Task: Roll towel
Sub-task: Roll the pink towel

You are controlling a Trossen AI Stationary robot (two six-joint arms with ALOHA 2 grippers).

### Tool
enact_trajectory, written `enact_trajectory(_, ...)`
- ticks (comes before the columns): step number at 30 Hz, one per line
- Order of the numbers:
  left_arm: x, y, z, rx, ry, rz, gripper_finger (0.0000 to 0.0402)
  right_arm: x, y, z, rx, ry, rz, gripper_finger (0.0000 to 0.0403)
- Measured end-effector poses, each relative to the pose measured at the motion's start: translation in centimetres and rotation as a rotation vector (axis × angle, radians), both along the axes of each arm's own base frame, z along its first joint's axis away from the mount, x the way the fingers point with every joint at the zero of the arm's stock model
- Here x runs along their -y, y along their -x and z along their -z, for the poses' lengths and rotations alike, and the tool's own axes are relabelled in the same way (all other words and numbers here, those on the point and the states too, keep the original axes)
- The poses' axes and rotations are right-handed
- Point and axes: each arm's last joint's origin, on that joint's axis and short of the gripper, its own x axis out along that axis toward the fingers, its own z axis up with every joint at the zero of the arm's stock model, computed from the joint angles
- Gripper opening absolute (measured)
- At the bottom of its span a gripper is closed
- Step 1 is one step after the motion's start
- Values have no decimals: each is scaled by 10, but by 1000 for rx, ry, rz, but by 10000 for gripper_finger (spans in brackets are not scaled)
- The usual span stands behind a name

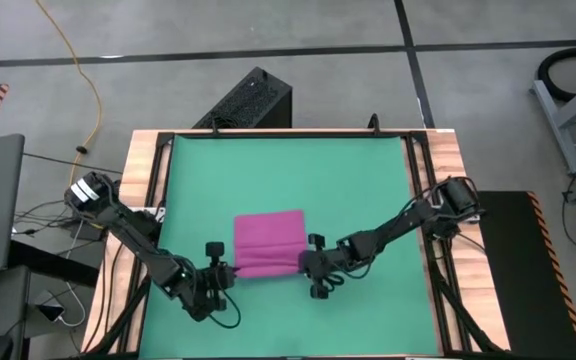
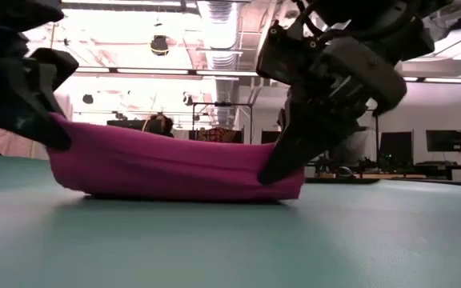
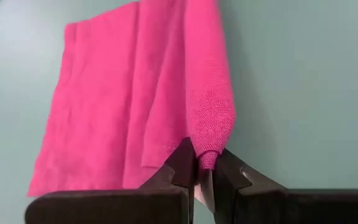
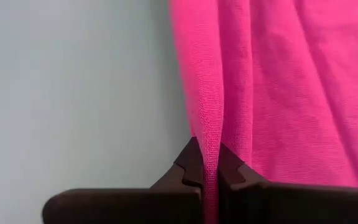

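Near edge of the towel (image 1: 268,245): both corners pinched. Left hand (image 3: 205,177) is clamped tight on the near-left corner, right hand (image 4: 210,169) likewise on the near-right. The near hem is lifted and turned over into a first fold, perhaps one turn; the low view does not show it clearly. Farther back, most of the cloth lies flat on the green mat (image 1: 358,180) covering the desk. Judged: the roll is only started, with most of the length left.
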Motion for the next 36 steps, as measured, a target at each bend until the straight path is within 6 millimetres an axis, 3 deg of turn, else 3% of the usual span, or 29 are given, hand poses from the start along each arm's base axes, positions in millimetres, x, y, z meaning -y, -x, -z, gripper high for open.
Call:
enact_trajectory(6,-15,-11,1,-74,69,-32,10,11,-4,-1,-31,-109,17,16)
enact_trajectory(19,-34,-21,3,-130,50,-58,10,21,-18,-20,-61,-123,37,16)
enact_trajectory(30,-59,-29,17,-138,111,-74,10,35,-18,-18,-108,-161,136,16)
enact_trajectory(36,-59,-31,-1,-60,162,-33,10,41,-20,-19,-109,-194,162,16)
